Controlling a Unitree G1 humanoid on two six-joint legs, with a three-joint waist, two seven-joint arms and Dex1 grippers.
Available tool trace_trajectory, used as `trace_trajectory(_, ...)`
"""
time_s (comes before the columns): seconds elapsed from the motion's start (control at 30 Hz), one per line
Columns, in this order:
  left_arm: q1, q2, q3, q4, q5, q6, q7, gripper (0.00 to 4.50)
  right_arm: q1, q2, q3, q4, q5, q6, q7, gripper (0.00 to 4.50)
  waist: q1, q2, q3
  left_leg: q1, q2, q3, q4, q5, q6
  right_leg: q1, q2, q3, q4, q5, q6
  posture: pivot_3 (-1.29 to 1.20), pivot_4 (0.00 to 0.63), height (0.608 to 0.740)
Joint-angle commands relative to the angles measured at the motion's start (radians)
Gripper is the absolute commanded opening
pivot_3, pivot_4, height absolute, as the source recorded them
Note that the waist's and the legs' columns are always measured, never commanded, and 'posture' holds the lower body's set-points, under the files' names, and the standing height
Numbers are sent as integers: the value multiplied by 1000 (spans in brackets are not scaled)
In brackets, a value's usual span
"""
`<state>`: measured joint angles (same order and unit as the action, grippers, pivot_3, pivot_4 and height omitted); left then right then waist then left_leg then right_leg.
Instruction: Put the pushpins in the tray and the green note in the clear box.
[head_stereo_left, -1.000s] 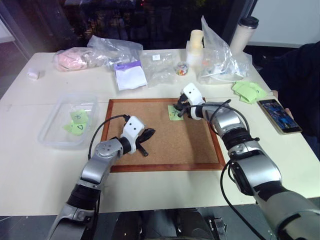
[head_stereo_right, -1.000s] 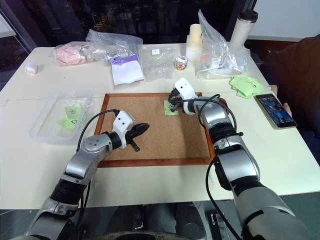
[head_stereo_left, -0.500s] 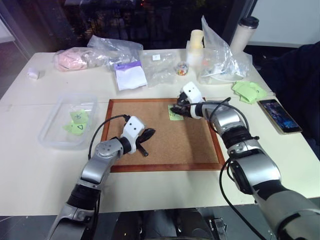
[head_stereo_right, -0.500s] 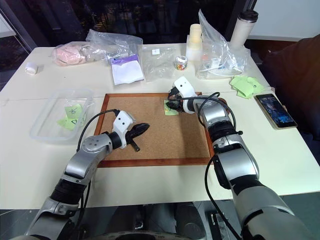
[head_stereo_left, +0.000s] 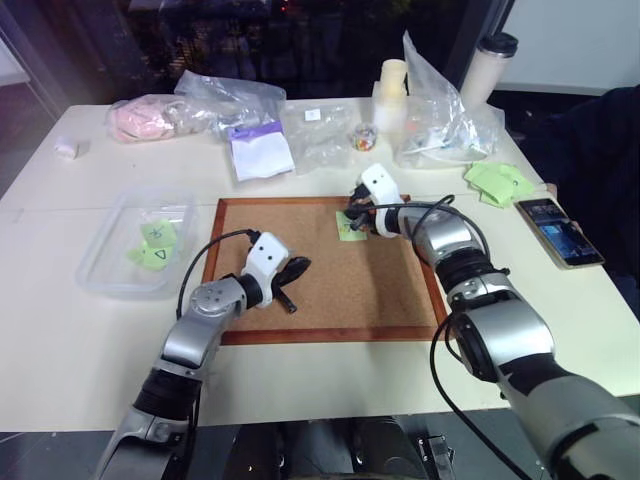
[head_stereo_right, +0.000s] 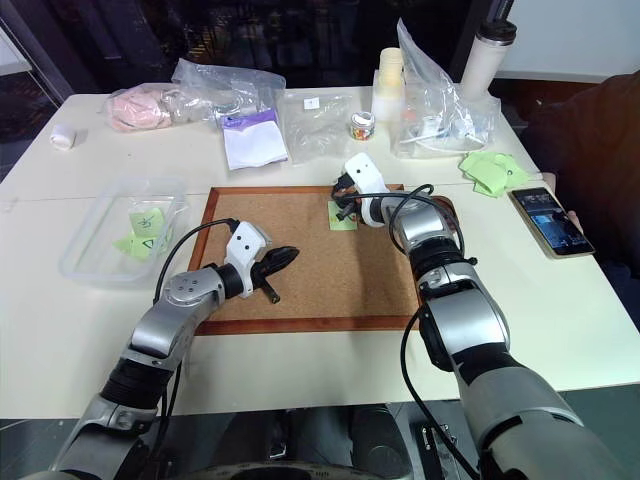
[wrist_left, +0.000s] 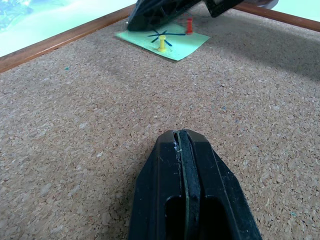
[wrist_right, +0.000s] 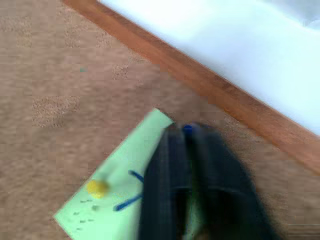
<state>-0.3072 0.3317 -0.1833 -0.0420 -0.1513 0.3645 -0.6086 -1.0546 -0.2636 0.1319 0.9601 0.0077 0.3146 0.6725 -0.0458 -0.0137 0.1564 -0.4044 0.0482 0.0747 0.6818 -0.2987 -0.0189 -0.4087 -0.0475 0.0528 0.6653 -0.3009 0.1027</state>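
Left wrist view: one green note (wrist_left: 162, 39) pinned flat to the cork board (wrist_left: 75, 125) near its far edge, with two pushpins visible standing in it, one yellow (wrist_left: 162, 43) and one red (wrist_left: 189, 25).

Over the same note, the right wrist view has the right gripper (wrist_right: 187, 131) clenched, a small blue bit showing at its fingertips; whether that is a third pin in its grasp cannot be told. The left gripper (wrist_left: 181, 137) is clamped shut on nothing, low over bare cork near the board's left side, well apart from the note. One clear box (head_stereo_left: 105, 255) sits on the table left of the board, holding two or three green notes (head_stereo_left: 155, 243), at least one with a triangle outline. Several more green notes (head_stereo_left: 497, 181) lie loose beyond the board's right corner, beside one phone (head_stereo_left: 558, 231).
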Motion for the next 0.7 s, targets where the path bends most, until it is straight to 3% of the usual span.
trace_trajectory(0.03, 32, 6, -21, 14, 17, 24, -3, 0, -22, 3, -12, -18, -3, -19, 7, 41, 0, 0, 0, 0, 0, 0, 0, 0, 0, 0, 0, 0, 0, 0, 0, 0, 150, 740)
trace_trajectory(0.2, 35, 4, -30, 20, 22, 27, -3, 0, -10, -15, -32, -112, 19, 20, 23, 41, 0, 0, 0, 0, 0, 0, 0, 0, 0, 0, 0, 0, 0, 0, 0, 0, 150, 740)
trace_trajectory(0.53, 35, 4, -51, 33, 40, 33, -3, 0, 103, -108, -125, -503, 77, 237, -23, 41, 3, 1, 0, -1, 0, -2, -1, 0, 0, -1, -1, 0, 0, 0, 0, 0, 150, 740)
trace_trajectory(0.7, 28, -1, -54, 47, 37, 28, -10, 0, 266, -214, -285, -748, 139, 402, -98, 41, 11, 0, 0, -2, 0, -3, -1, 0, 0, -1, -2, 0, -1, 0, 0, 0, 150, 740)
